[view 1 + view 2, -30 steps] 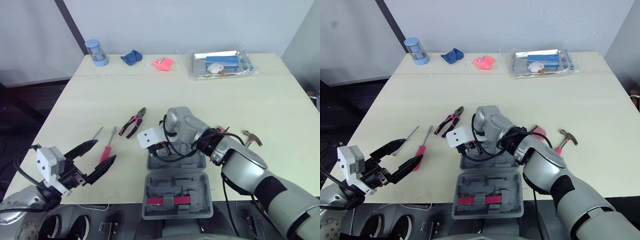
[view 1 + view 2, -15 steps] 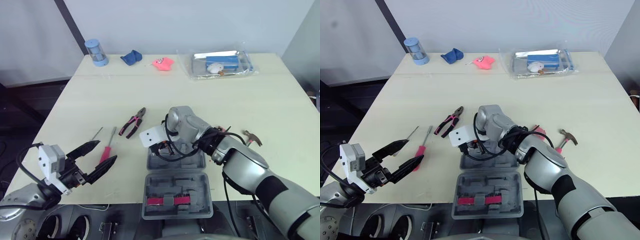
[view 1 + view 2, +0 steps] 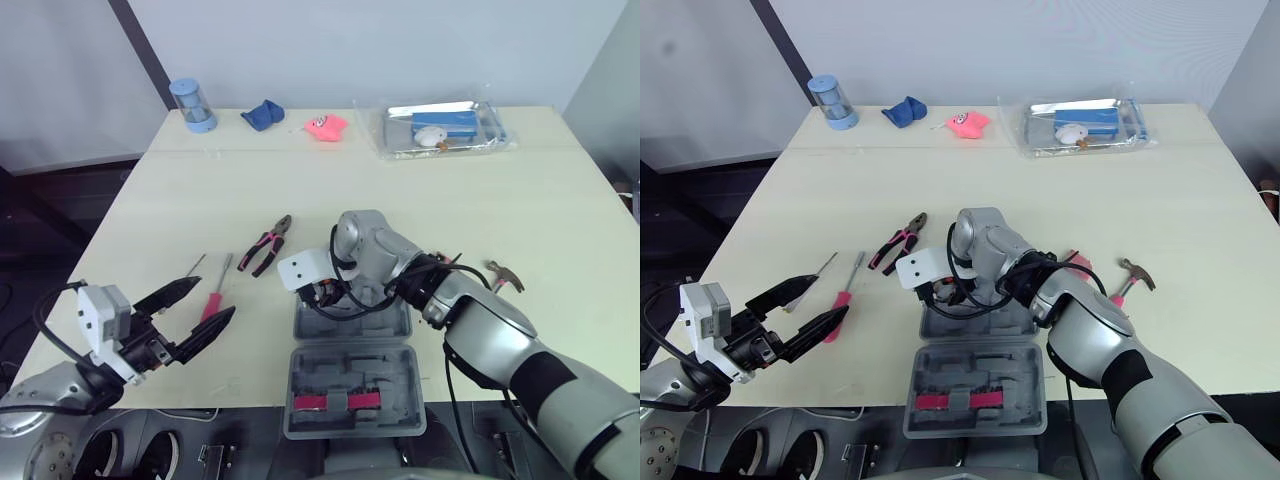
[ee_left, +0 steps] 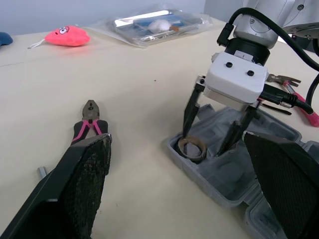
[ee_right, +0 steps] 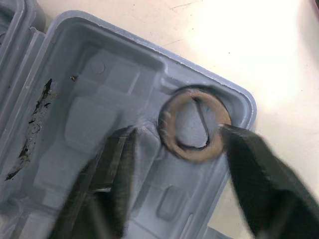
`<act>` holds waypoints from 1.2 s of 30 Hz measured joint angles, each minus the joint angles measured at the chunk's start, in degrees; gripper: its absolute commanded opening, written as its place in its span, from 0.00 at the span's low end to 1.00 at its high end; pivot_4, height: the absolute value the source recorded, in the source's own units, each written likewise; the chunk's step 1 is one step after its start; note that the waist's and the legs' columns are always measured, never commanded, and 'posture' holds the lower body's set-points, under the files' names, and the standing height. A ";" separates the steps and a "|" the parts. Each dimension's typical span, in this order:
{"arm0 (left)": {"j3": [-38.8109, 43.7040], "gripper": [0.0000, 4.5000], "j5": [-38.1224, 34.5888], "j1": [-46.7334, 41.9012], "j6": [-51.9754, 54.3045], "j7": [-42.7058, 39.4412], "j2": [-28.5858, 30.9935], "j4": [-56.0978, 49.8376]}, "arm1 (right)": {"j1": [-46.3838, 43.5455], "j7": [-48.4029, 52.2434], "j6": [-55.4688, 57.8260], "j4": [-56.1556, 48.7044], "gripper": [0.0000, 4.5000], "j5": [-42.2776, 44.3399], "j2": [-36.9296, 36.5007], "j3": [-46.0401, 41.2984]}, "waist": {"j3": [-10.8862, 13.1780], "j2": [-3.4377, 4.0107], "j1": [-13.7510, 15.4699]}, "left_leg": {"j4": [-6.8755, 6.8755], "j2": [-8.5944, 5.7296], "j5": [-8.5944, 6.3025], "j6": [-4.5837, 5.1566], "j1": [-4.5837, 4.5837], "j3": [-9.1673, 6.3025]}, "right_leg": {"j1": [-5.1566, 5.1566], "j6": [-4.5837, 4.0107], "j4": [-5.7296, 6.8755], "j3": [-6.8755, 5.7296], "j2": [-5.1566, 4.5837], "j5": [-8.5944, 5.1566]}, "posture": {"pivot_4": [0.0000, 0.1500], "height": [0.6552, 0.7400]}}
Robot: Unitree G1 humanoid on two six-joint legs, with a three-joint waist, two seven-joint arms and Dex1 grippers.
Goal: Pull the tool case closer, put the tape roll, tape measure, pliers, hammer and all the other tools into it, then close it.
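Tape roll (image 5: pixel 192 155) lying in tool case (image 5: pixel 75 114), right claw (image 4: pixel 205 141) spread above it

The tool case (image 3: pixel 355 385) lies open at the near edge of the surface (image 3: pixel 450 200), with the tape roll (image 5: pixel 167 130) in the left end of its far half. Pliers (image 3: pixel 267 245) and a screwdriver (image 3: pixel 214 297) lie left of the case, the hammer (image 3: pixel 505 275) to its right

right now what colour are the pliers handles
Pink and black; the pliers show best in the left eye view.
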 measured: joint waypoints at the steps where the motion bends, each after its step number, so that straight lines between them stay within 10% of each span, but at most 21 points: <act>1: 0.00 1.00 0.01 -0.10 0.04 -0.01 0.00 0.00 | 0.00 0.00 0.04 0.00 0.99 0.02 0.01 -0.03 | 0.00 0.00 0.00 | 0.00 0.00 0.00 0.00 0.00 0.00 | 0.00 0.00 0.00 0.00 0.00 0.00 | 1.00 1.00; 10: -0.01 1.00 0.03 -0.46 0.37 -0.49 0.00 0.00 | 0.34 0.10 2.96 -3.52 0.99 1.98 -0.09 -3.21 | 0.00 0.00 0.00 | 0.00 0.00 0.00 -0.01 0.00 0.00 | 0.00 0.00 0.01 0.00 0.00 0.00 | 1.00 1.00; 16: -0.02 1.00 0.10 -0.26 0.38 -0.69 0.04 0.00 | 8.50 -3.05 6.58 -10.46 0.55 7.45 -0.97 -10.36 | -0.01 -0.02 0.16 | -0.01 0.00 0.00 0.00 0.00 -0.01 | 0.01 0.00 0.00 0.00 -0.01 0.00 | 1.00 1.00; 34: -0.41 1.00 0.16 -1.68 0.43 -1.30 1.14 0.59 | 21.34 -13.79 6.92 -16.21 0.55 15.85 -3.69 -19.71 | -0.02 -0.03 -0.05 | 0.00 0.00 0.01 0.00 0.00 0.00 | -0.01 -0.01 0.07 0.01 0.01 0.00 | 1.00 1.00; 36: -0.41 1.00 0.16 -1.68 0.43 -1.38 1.14 0.61 | 21.87 -14.12 6.90 -16.18 0.43 15.95 -3.68 -19.41 | -0.02 -0.03 -0.06 | 0.00 0.00 0.01 0.00 0.00 0.00 | -0.02 -0.01 0.08 0.01 0.01 0.00 | 1.00 1.00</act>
